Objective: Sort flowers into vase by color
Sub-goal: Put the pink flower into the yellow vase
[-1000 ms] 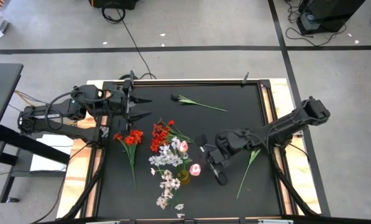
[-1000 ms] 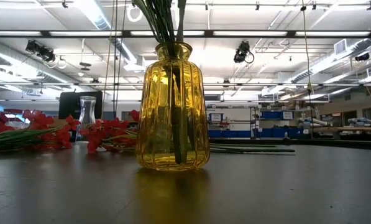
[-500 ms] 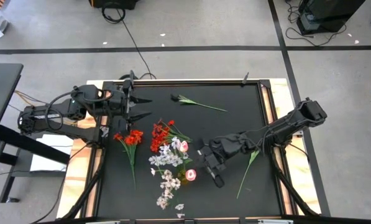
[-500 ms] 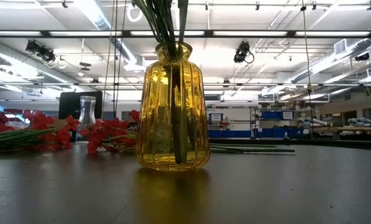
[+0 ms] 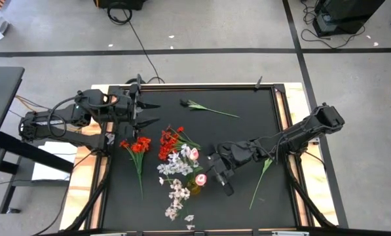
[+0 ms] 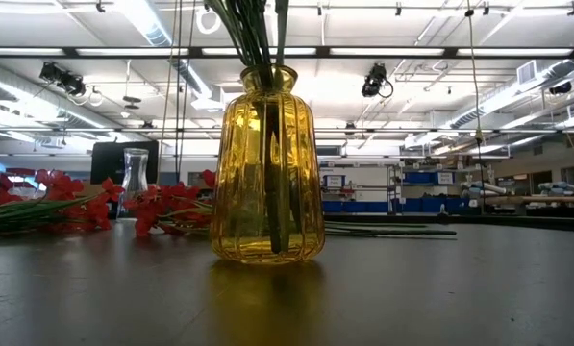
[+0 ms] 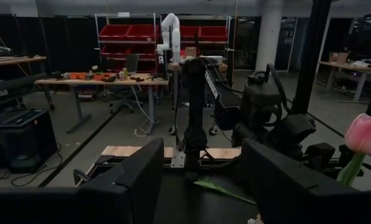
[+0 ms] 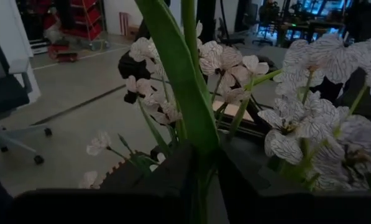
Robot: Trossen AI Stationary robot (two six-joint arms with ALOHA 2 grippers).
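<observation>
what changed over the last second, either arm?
The right gripper carried the pink tulip leftward until its bloom sat over the yellow vase. Its jaws have begun to ease apart around the green stem. The left gripper stayed parked near the table's far left edge, jaws open. The red flowers and loose stems on the table did not move.

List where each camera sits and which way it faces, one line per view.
High view: overhead, straight down on the table; both arms, left gripper open at the left edge.
Low view: table height, level at the yellow vase; no arm.
Left wrist view: past its own fingers toward the right arm and pink tulip.
Right wrist view: right gripper around a green stem.
Shared: the tulip.
</observation>
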